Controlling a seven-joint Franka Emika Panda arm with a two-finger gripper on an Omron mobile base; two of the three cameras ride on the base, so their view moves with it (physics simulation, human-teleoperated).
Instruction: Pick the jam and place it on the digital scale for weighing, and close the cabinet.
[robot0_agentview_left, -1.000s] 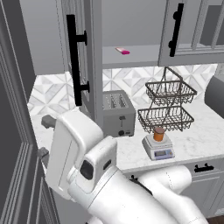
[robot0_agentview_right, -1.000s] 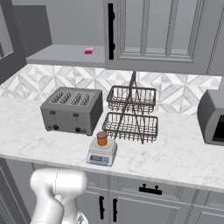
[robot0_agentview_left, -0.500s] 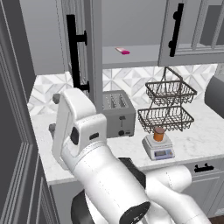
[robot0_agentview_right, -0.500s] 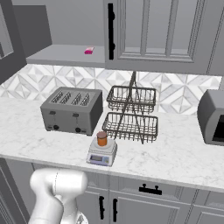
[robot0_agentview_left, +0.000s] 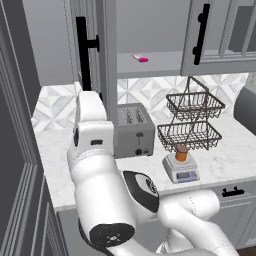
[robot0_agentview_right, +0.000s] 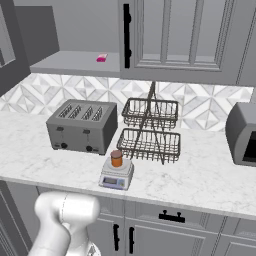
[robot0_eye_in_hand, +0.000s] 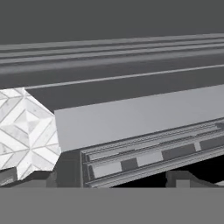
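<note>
Jam (robot0_agentview_right: 116, 158) — upright on the scale (robot0_agentview_right: 116, 175), at 5 o'clock from the toaster (robot0_agentview_right: 82, 125); weighing step looks done.

Cabinet (robot0_agentview_left: 90, 55) — door ajar, edge-on at 12 o'clock above the arm; pink item (robot0_agentview_left: 140, 58) on its shelf.

Gripper (robot0_eye_in_hand: 117, 178) — jaws spread, empty, tips close under the door's edge.

Step in hand, judged: closing. Push flat on the door's face near the handle (robot0_agentview_left: 83, 47), sweeping steadily towards the frame — keep the elbow off the toaster.

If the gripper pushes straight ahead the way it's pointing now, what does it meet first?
Most likely the open cabinet door: its grey panelled face and edge lie dead ahead of the gripper in the hand view. Depth is unclear, so how soon is hard to say.
</note>
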